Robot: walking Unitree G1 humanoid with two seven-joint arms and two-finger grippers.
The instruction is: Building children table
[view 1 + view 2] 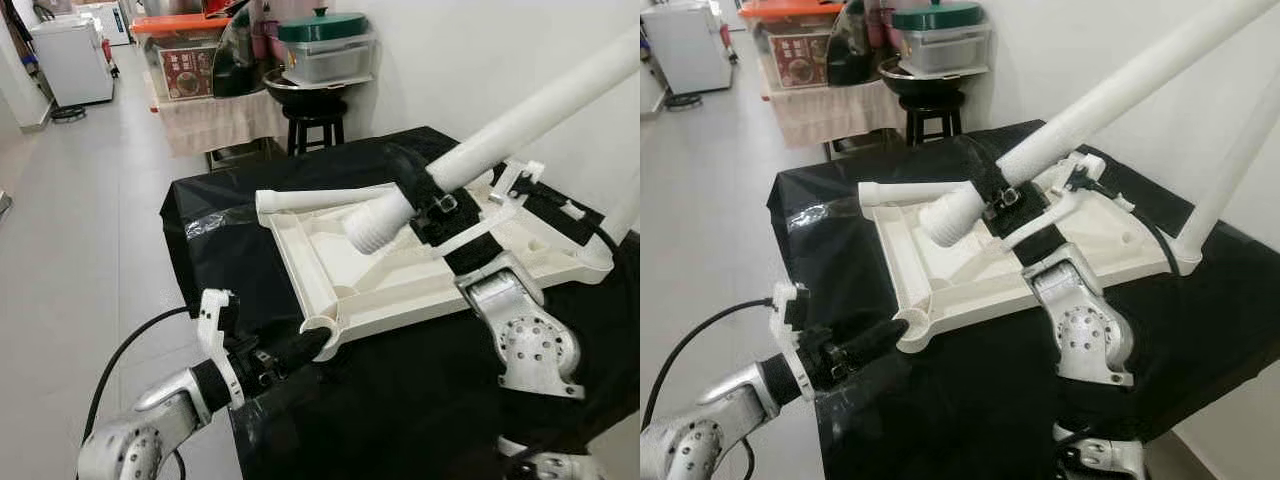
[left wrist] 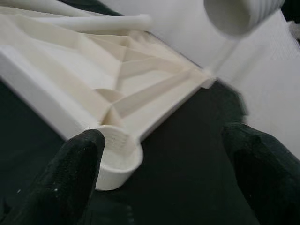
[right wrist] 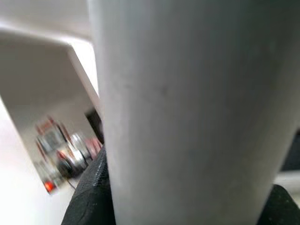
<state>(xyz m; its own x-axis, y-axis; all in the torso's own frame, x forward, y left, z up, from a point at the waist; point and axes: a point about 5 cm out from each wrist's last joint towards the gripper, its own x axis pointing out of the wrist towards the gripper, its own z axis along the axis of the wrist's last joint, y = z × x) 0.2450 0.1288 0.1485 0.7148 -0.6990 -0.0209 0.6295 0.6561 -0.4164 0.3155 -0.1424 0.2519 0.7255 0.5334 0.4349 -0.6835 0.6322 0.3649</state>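
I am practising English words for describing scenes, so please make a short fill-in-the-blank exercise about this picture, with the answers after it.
1. The right gripper is shut on a white ____.
2. The tabletop lies on a ____ cover.
3. The left gripper is open at the tabletop's corner ____.
4. On the stool stands a pot with a ____ lid.

Answers: leg; black; socket; green
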